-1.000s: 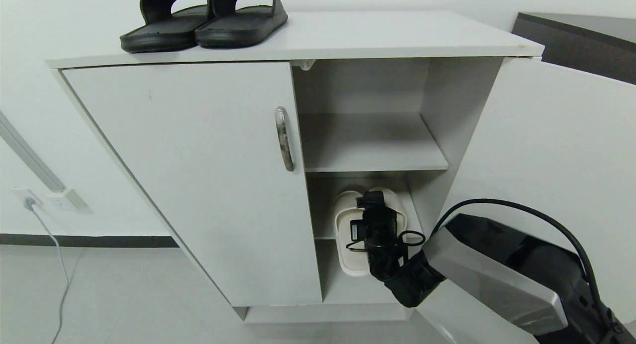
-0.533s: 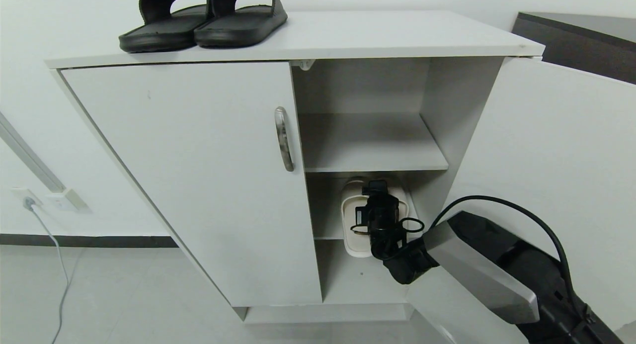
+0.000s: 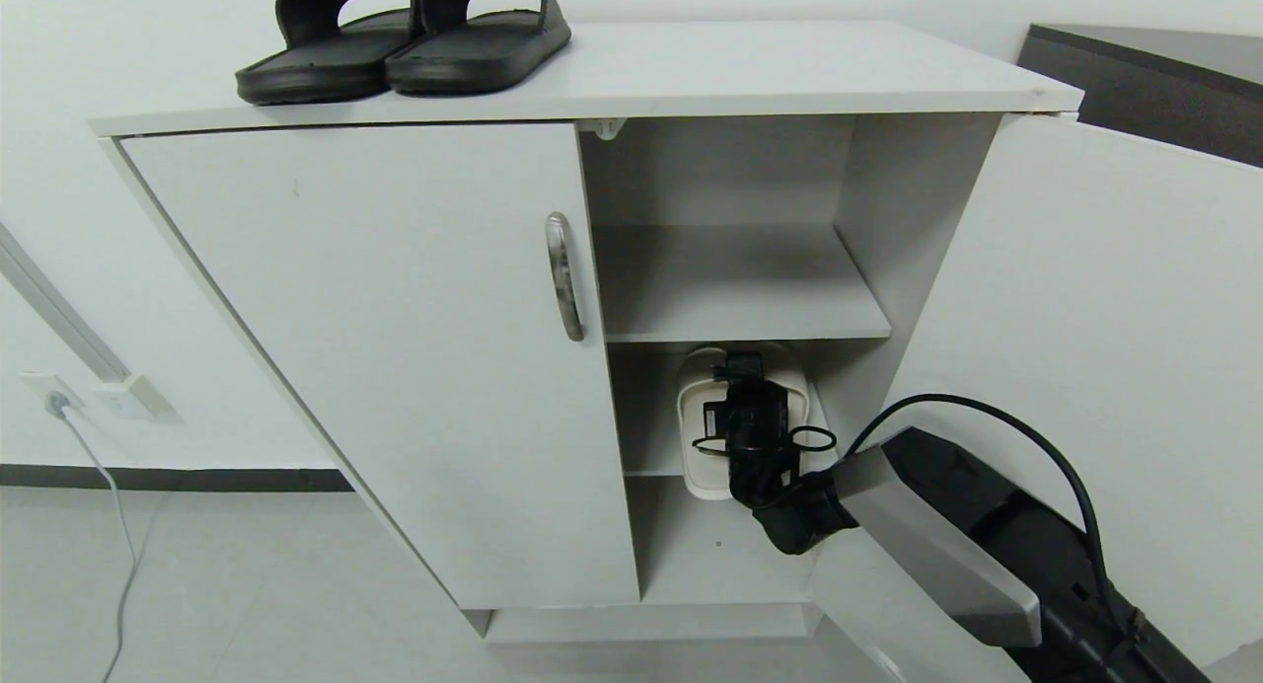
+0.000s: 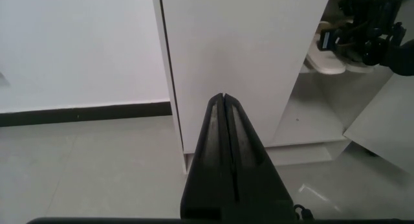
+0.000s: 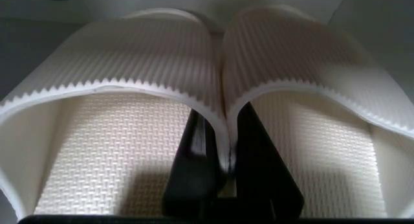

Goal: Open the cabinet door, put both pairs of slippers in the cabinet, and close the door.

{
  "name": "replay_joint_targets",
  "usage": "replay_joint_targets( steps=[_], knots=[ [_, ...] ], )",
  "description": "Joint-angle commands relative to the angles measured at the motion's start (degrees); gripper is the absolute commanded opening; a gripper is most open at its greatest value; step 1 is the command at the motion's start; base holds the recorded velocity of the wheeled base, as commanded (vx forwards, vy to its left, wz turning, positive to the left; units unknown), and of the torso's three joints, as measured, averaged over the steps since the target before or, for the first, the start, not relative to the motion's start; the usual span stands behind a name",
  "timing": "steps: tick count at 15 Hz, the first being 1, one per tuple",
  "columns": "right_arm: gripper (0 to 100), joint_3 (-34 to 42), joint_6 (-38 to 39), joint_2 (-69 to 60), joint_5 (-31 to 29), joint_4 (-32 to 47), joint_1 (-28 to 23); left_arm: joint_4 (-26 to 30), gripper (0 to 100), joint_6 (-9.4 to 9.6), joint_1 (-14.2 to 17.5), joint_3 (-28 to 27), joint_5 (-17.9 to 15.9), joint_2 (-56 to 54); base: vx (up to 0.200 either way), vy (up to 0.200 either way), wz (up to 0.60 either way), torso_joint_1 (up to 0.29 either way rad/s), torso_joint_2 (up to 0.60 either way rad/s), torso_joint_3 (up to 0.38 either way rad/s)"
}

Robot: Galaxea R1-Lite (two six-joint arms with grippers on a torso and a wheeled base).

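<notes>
A white cabinet [image 3: 789,66] stands with its right door [image 3: 1105,298] swung open and its left door [image 3: 375,347] closed. A pair of white slippers [image 3: 696,446] lies on the middle shelf, partly under the upper shelf [image 3: 740,288]. My right gripper [image 3: 742,372] reaches in and is shut on them. In the right wrist view the right gripper [image 5: 223,153] pinches the two inner strap edges of the white slippers [image 5: 129,75] together. A pair of black slippers [image 3: 405,37] sits on the cabinet top at the left. My left gripper [image 4: 223,104] hangs shut and empty, low before the closed door.
The closed door carries a metal handle [image 3: 562,273]. A wall socket with a cable [image 3: 54,402] is low on the left wall. Dark furniture [image 3: 1164,81] stands behind the open door. Grey floor lies in front of the cabinet.
My right gripper has pushed the white slippers deeper into the cabinet along the middle shelf. The black slippers and the doors have not moved.
</notes>
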Motion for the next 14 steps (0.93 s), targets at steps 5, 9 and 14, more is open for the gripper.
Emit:
replay_joint_targets(
  steps=[5,9,14],
  knots=[
    [100,-1.85,0.25,0.86,0.07,1.12,-0.35,-0.03,0,-0.01,0.01,0.01,-0.02,0.09,0.0,0.0,0.0,0.0,0.0,0.0],
    [100,6.85,0.34,-2.92,-0.73,-1.96,0.35,-0.03,0,-0.01,0.01,0.01,-0.02,0.09,0.0,0.0,0.0,0.0,0.0,0.0],
    [100,27.59,0.6,-14.96,-0.9,-9.08,4.04,-0.03,0,0.08,0.01,0.01,-0.02,0.09,0.0,0.0,0.0,0.0,0.0,0.0]
  ],
)
